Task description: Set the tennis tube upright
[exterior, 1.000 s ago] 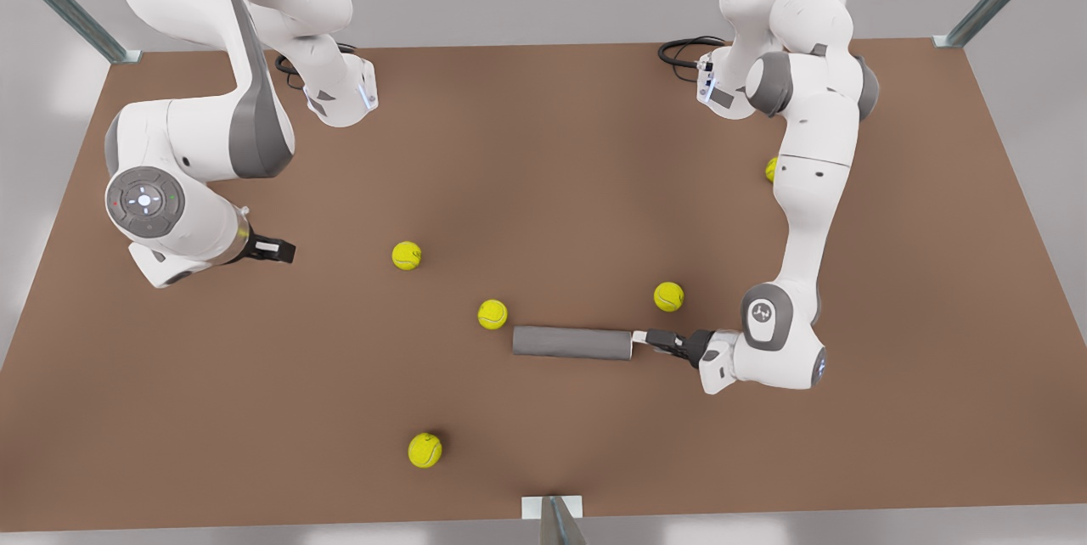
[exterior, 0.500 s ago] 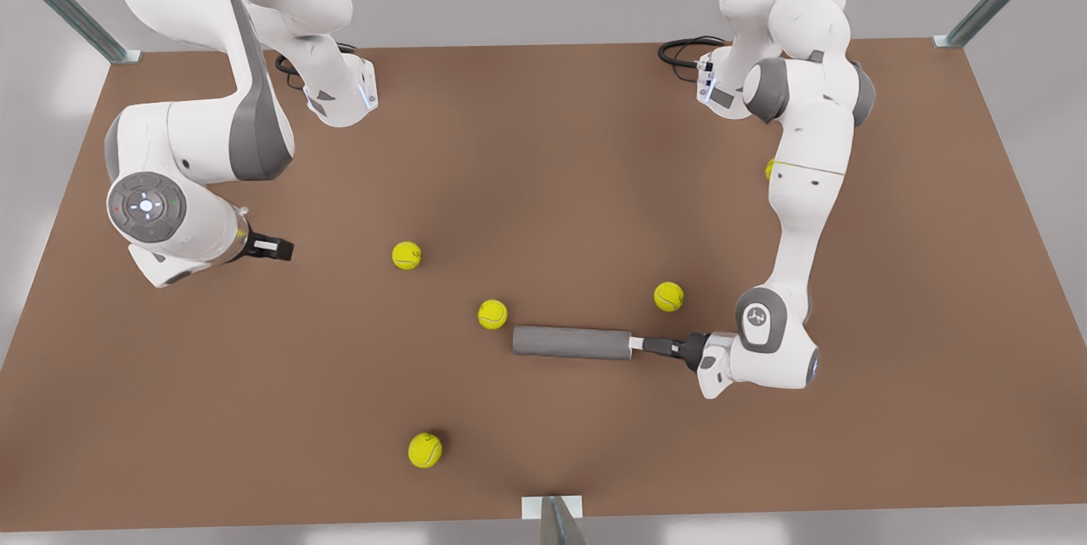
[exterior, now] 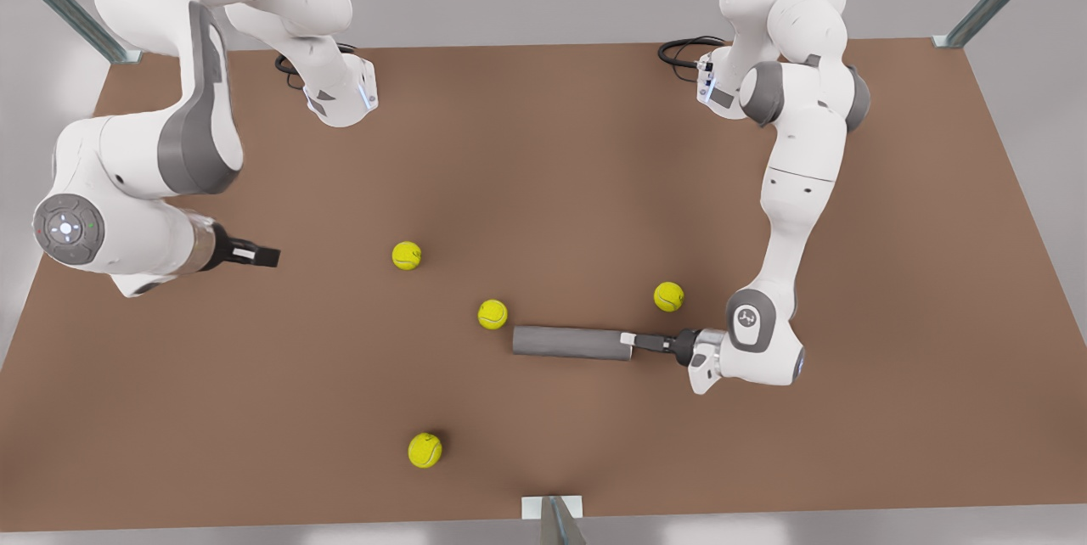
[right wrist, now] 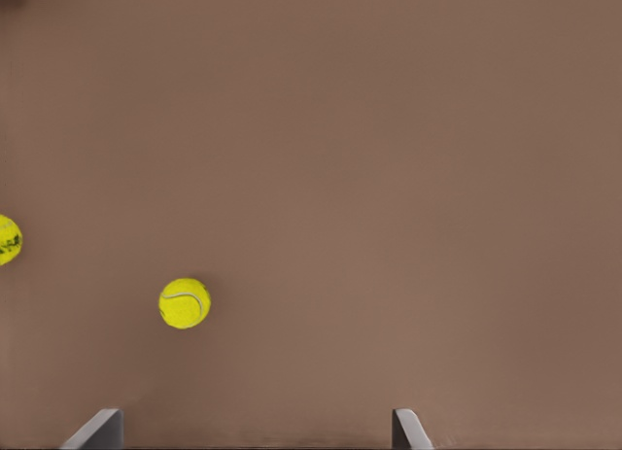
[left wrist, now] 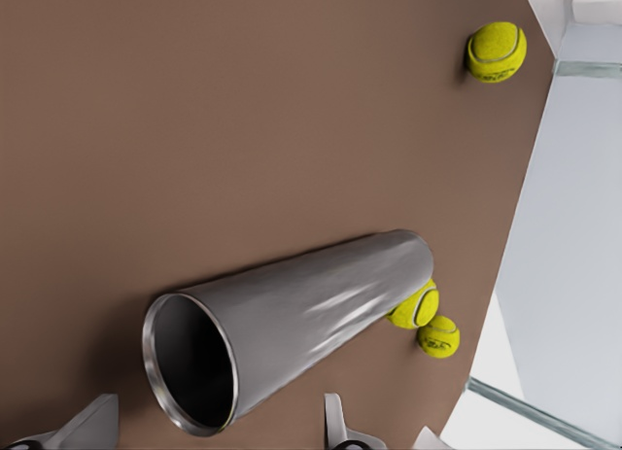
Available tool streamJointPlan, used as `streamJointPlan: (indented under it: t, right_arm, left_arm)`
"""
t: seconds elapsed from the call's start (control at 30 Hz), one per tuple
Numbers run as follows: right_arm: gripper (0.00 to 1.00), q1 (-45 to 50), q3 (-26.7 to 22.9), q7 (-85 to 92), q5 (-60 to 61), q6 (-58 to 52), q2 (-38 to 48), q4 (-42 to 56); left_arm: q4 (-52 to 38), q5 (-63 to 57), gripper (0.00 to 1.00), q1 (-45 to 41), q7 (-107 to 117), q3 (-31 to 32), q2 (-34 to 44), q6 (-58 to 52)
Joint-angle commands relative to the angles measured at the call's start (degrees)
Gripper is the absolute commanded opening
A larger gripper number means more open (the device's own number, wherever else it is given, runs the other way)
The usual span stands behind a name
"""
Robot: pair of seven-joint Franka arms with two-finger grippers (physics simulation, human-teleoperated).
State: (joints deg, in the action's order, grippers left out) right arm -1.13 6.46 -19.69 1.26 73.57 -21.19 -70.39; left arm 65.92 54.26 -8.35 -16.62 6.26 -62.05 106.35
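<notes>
Your tennis tube (exterior: 571, 342) lies flat on its side on the brown table (exterior: 892, 409), near the middle, its length running across the front view. A yellow ball (exterior: 492, 314) sits just beside its end on the front view's left, and another ball (exterior: 668, 296) rests near the opposite end. Your left gripper (exterior: 627, 341) is down low at the tube's open mouth on the front view's right; in the left wrist view the mouth (left wrist: 191, 362) sits between the two spread fingertips (left wrist: 333, 423), jaws wide apart, nothing gripped, and you can't tell whether a finger touches the rim. Your right gripper (exterior: 270, 257) waits well off on the front view's left, above bare table, fingers (right wrist: 95, 428) parted wide and holding nothing, with one ball (right wrist: 185, 303) ahead of it. Another ball (exterior: 425, 450) lies towards the near edge
</notes>
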Motion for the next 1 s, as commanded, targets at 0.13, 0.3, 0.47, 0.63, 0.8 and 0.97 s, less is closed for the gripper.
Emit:
streamJointPlan:
  t: [0.13, 0.3, 0.47, 0.63, 0.8, 0.97]
  right_arm:
    - [1.0, -3.7, -0.04, 0.26, 1.81, -0.01, -0.08, 0.08]
    - [1.0, -5.46, -0.13, 0.35, 3.49, -0.36, -0.08, -1.15]
    - [1.0, -4.41, 0.4, 0.44, -0.02, -2.47, 0.09, -1.06]
    - [1.0, -1.68, 0.4, 0.35, -0.47, -4.23, 0.18, -0.89]
    - [1.0, 0.43, 0.4, 0.44, -1.34, -4.23, 0.18, -1.06]
    - [1.0, 0.95, 0.4, 0.35, -1.61, -4.23, 0.18, -0.89]
  left_arm:
    - [0.17, 1.02, 1.0, -0.09, 0.18, -0.02, 0.09, -0.18]
    - [0.97, 4.27, 1.0, -1.23, 0.18, -0.02, 0.09, 0.7]
    - [0.97, 5.15, 1.0, -1.32, 0.18, -0.02, 0.09, 0.88]
    - [0.97, 5.77, 1.0, -1.32, 0.18, -0.02, 0.09, 1.58]
    - [0.88, 7.35, 1.0, -1.93, 0.18, -0.02, 0.09, 2.46]
    - [0.97, 8.22, 1.0, -2.2, 0.1, -0.02, 0.09, 2.55]
